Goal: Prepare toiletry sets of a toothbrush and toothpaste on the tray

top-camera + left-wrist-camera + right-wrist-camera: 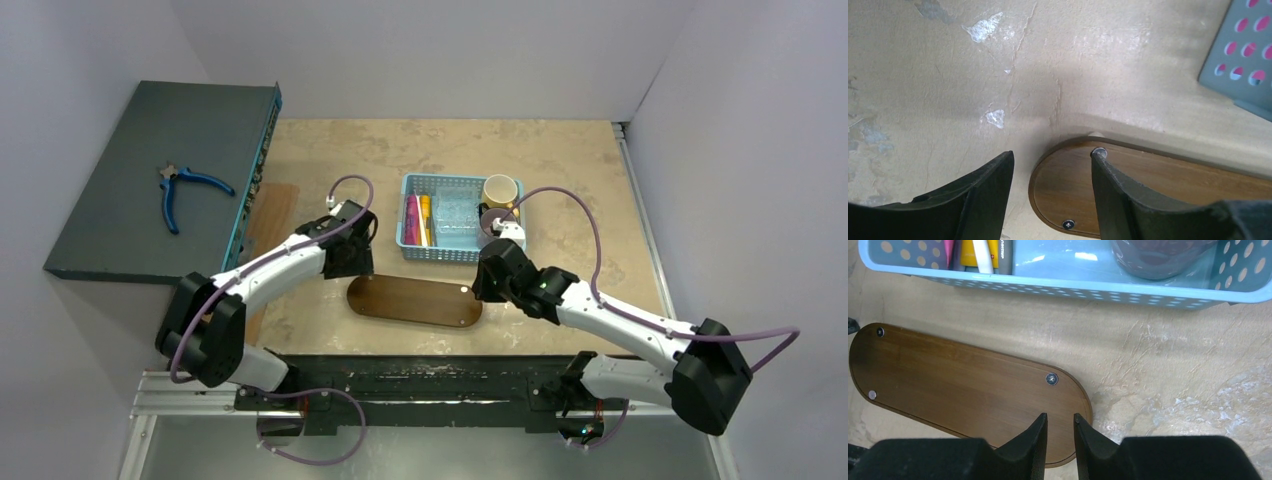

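Fingertips of right gripper (1060, 437) stood slightly apart, holding nothing, over right end of tray (948, 385). left gripper (1053, 156) gaped wide, empty, straddling its left end. toothbrush (982, 255) and toothpaste (970, 252) lay in blue basket (1148, 295); tube lettering unreadable.

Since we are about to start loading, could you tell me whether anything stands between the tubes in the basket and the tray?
Only the basket itself: the tubes and toothbrush lie inside it, behind its near wall, so they must be lifted over. Nothing visible lies between that wall and the tray.
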`<state>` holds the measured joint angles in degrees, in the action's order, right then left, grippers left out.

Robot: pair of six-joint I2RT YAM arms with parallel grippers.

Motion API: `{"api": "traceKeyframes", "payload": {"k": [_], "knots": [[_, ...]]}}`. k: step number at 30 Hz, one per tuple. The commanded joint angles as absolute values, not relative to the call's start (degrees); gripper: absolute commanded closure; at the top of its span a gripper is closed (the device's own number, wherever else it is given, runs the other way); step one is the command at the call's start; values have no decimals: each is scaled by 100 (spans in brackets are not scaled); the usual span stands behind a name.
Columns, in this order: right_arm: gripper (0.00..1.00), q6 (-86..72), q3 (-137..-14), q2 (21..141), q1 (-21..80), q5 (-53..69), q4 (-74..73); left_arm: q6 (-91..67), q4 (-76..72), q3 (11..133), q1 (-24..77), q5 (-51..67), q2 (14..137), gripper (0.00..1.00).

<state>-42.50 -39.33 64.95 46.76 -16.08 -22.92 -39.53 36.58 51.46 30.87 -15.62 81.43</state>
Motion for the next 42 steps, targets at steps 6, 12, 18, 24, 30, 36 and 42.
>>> {"api": "traceKeyframes", "payload": {"k": [6,12,18,24,30,36,42], "knots": [[72,-3995,-3986,6442,4658,-1275,-2272,-3790,3209,5292,2858,-1206,8531,49],[67,-4096,-3837,6401,4658,-1268,-2369,-3848,3016,5012,2856,-742,8514,52],[63,-4219,-3773,6396,4658,-1391,-2486,-3816,2961,4701,2856,-723,8367,53],[62,-4403,-3670,6564,4658,-1423,-2494,-3792,2833,4442,2856,-574,8274,54],[60,-4600,-3551,6644,4658,-1476,-2472,-3713,2763,4198,2865,-314,8100,56],[59,-4807,-3385,6734,4658,-1474,-2399,-3705,2733,3969,2873,126,7871,57],[59,-5026,-3275,6706,4654,-1555,-2383,-3728,2712,3765,2903,362,7664,58]]}}
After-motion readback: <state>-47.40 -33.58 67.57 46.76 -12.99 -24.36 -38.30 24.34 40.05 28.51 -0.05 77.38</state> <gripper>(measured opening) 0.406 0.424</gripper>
